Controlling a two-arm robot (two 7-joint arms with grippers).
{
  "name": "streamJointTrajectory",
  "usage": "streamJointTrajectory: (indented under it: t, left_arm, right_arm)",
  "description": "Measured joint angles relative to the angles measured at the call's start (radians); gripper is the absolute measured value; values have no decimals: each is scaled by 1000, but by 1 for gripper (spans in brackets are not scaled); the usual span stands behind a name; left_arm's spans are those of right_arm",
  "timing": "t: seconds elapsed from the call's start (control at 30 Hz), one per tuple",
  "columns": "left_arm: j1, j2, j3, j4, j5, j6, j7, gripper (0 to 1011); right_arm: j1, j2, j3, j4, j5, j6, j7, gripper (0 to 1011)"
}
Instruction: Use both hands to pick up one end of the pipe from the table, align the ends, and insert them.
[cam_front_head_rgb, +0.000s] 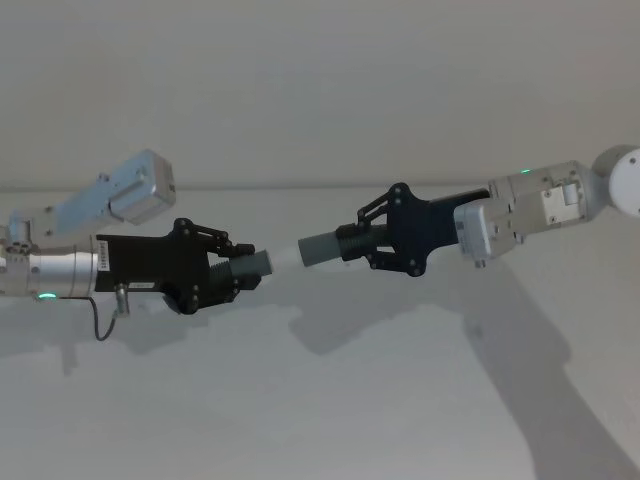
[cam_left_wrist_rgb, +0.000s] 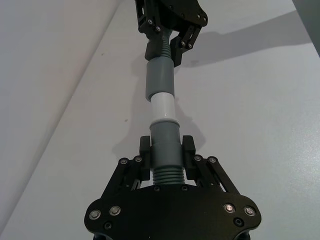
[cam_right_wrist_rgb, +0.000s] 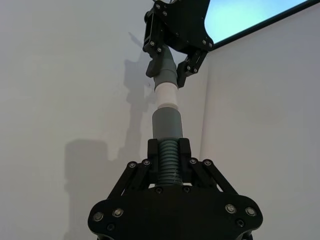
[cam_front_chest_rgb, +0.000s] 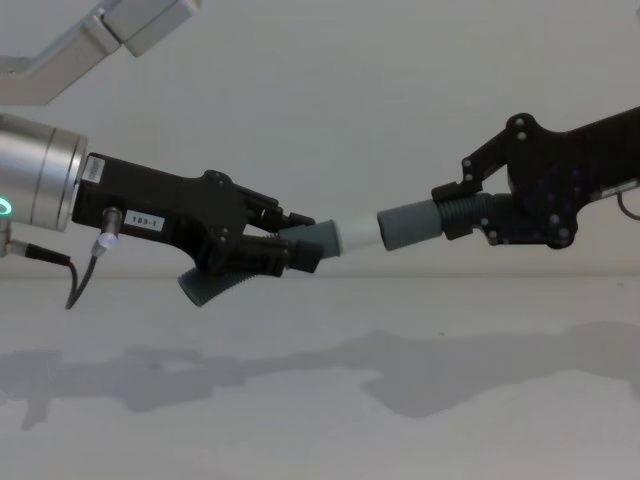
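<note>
While both pieces hang in the air above the worktop (cam_front_head_rgb: 320, 400), the head view shows the left hand (cam_front_head_rgb: 235, 272) clamped on the piece with the white tip (cam_front_head_rgb: 283, 257) and the right hand (cam_front_head_rgb: 372, 243) clamped on the ribbed piece (cam_front_head_rgb: 330, 247), mouth facing the tip. The two ends look to be meeting, though from up here I cannot tell how deep the tip sits.

From the left wrist view the white tip (cam_left_wrist_rgb: 163, 106) stands mostly bare between its own grey body and the wider grey mouth (cam_left_wrist_rgb: 159, 80), so I judge the joint barely started. The two pieces do not run in one dead-straight line (a slight kink shows at the joint), and pushing on like this could jam the tip against the rim.

The right wrist view has the ribbed section (cam_right_wrist_rgb: 168, 162) pinched between the right hand's fingers (cam_right_wrist_rgb: 154, 150); ribs might let the piece slide back under load.

Across the chest view, the left piece's bent tail (cam_front_chest_rgb: 205, 285) pokes down below the left hand (cam_front_chest_rgb: 290, 245). A hard push could twist that piece in the grip and spoil the line-up, or drop it onto the worktop.
</note>
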Motion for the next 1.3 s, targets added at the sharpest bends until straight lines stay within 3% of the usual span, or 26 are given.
streamJointTrajectory:
  t: [1.3]
  left_arm:
    - [0, 0, 0, 0, 0, 0, 0, 336]
  right_arm:
    - [8, 12, -28, -14, 13, 11, -13, 218]
